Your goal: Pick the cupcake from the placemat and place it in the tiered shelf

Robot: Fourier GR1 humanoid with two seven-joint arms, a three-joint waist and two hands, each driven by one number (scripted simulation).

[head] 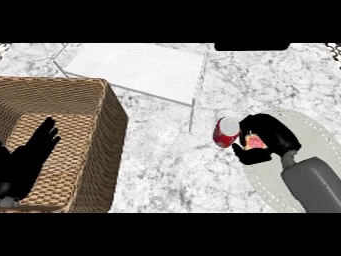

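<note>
The cupcake [256, 142], pink with a pale wrapper, shows between the fingers and thumb of my right hand [272, 132], which curls round it over the left end of the pale oval placemat [317, 135]. Most of the cupcake is hidden by the hand, and I cannot tell whether it is off the mat. The white tiered shelf [140, 67] stands at the back, left of centre, well away from the hand. My left hand [18, 162] rests open at the lower left, fingers up, over the wicker basket.
A red can [225, 132] lies just left of my right hand, touching or nearly touching its fingers. A large wicker basket [99, 130] fills the left side. The marble counter [173, 175] stretches between the basket and the placemat.
</note>
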